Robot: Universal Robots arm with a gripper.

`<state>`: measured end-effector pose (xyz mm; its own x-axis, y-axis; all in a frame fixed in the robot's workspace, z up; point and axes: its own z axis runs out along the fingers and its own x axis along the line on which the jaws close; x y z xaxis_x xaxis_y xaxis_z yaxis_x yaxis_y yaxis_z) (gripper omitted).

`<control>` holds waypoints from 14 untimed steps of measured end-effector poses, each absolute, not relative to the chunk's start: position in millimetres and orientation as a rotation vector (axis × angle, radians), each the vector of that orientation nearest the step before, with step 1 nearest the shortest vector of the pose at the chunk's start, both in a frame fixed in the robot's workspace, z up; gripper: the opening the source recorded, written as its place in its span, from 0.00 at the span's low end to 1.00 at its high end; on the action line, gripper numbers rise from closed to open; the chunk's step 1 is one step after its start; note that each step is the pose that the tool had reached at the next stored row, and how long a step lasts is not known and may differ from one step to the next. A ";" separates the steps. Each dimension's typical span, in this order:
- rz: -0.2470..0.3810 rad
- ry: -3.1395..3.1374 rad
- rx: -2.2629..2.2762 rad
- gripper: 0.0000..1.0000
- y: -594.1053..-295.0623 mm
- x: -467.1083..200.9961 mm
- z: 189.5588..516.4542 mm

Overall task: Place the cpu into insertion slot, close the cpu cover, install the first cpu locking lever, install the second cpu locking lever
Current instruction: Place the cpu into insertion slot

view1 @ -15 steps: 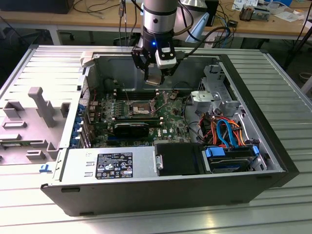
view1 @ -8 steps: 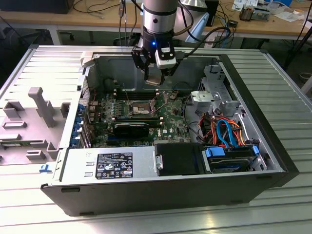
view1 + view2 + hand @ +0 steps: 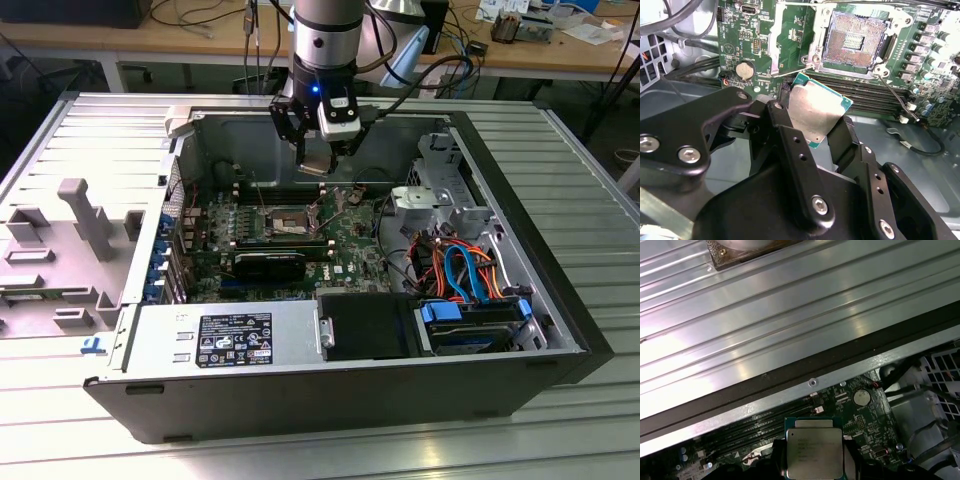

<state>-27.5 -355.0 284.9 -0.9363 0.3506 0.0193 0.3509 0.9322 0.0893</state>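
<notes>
- Two black fingers [image 3: 785,132] of the gripper [image 3: 812,122] clamp the cpu [image 3: 815,107] by opposite edges.
- The cpu hangs in open air over the computer case [image 3: 560,300], near the insertion slot [image 3: 856,37] but apart from it.
- The slot lies uncovered, its pins exposed.

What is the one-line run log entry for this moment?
gripper: shut on cpu | cpu: held in air, short of insertion slot | insertion slot: empty | step: cpu not yet placed
</notes>
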 end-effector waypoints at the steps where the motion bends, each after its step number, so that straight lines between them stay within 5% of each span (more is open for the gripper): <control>1: -0.143 -3.085 -0.562 0.54 -355.0 -27.5 284.9; 14: -0.143 -3.078 -0.601 0.54 -355.0 -27.5 284.9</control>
